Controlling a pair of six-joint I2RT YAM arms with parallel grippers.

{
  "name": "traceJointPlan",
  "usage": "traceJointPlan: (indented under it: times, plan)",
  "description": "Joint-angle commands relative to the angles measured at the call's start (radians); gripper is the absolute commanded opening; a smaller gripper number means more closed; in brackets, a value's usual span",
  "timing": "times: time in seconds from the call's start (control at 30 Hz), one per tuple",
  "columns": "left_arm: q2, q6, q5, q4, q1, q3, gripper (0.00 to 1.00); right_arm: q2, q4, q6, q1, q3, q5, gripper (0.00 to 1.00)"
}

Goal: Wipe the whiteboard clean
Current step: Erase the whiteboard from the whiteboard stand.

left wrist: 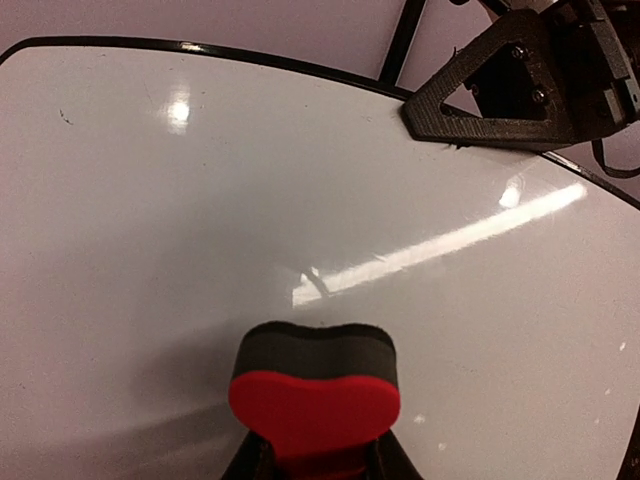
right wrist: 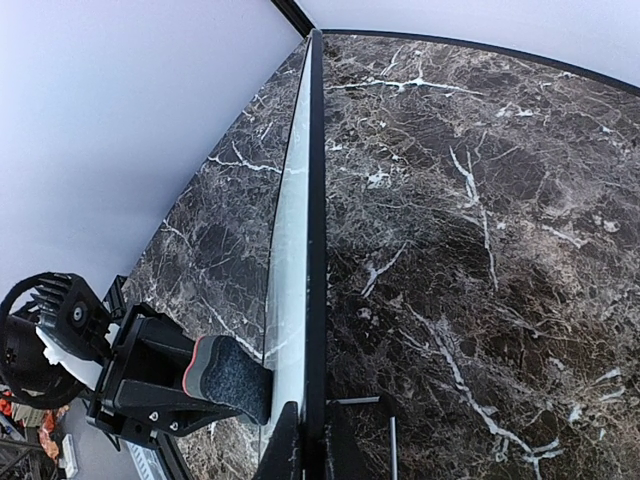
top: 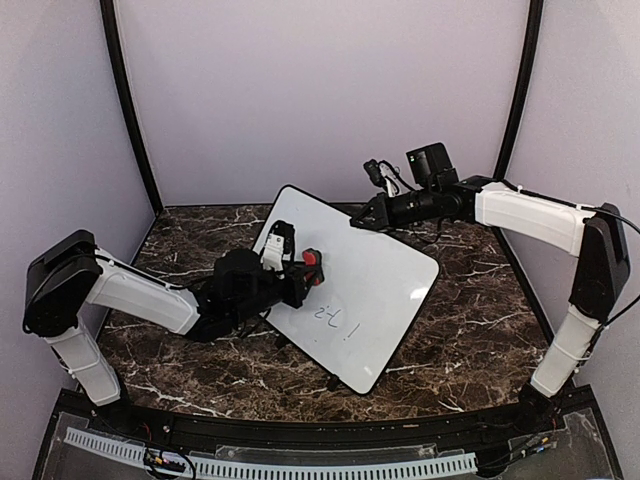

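The whiteboard (top: pixel 370 290) is tilted up on the marble table, its far edge raised. Blue-grey handwriting (top: pixel 337 326) sits near its lower part. My right gripper (top: pixel 362 219) is shut on the board's top edge; in the right wrist view the rim (right wrist: pixel 316 200) runs edge-on between the fingers (right wrist: pixel 285 450). My left gripper (top: pixel 300 275) is shut on a red eraser (top: pixel 313 258) with a dark felt face, pressed against the board's upper left area. In the left wrist view the eraser (left wrist: pixel 314 395) touches the blank white surface (left wrist: pixel 200 200). The eraser also shows in the right wrist view (right wrist: pixel 228 377).
The dark marble table (top: pixel 480 330) lies around the board. Pale walls with black corner posts (top: pixel 128 110) enclose the back and sides. A black-rimmed front edge with a white slotted strip (top: pixel 300 465) runs along the near side. A thin metal board foot (right wrist: pixel 392 445) shows behind the board.
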Motion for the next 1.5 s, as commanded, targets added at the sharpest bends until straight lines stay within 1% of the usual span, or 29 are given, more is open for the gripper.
traceJointPlan:
  times: [0.0,0.17,0.23,0.37,0.53,0.73,0.9,1.07,1.33,1.47]
  plan:
    - [0.02,0.03,-0.015,-0.161,-0.017,-0.042,0.0,0.062,-0.062,-0.079,0.054,-0.054,-0.036,0.0]
    - [0.007,0.016,-0.025,-0.176,-0.061,-0.109,0.0,0.07,-0.053,-0.076,0.054,-0.051,-0.044,0.0]
    - [-0.002,0.001,-0.014,-0.167,-0.064,-0.147,0.0,0.069,-0.05,-0.073,0.054,-0.052,-0.046,0.0]
    - [-0.012,-0.009,-0.002,-0.156,-0.066,-0.173,0.0,0.067,-0.054,-0.071,0.054,-0.053,-0.044,0.0]
    - [-0.019,0.024,-0.007,-0.151,-0.067,-0.148,0.0,0.063,-0.06,-0.071,0.054,-0.048,-0.037,0.0]
    - [-0.014,0.09,-0.053,-0.202,-0.065,-0.011,0.0,0.065,-0.064,-0.067,0.054,-0.044,-0.035,0.0]
    - [0.002,0.112,-0.046,-0.224,-0.066,0.043,0.0,0.062,-0.062,-0.066,0.054,-0.049,-0.036,0.0]
    - [0.005,0.103,-0.051,-0.267,-0.083,0.015,0.0,0.059,-0.065,-0.071,0.054,-0.056,-0.035,0.0]
    - [0.027,0.063,-0.093,-0.33,-0.154,-0.059,0.0,0.069,-0.058,-0.072,0.054,-0.051,-0.044,0.0]
    - [0.017,0.034,-0.094,-0.349,-0.163,-0.081,0.0,0.066,-0.062,-0.075,0.054,-0.051,-0.04,0.0]
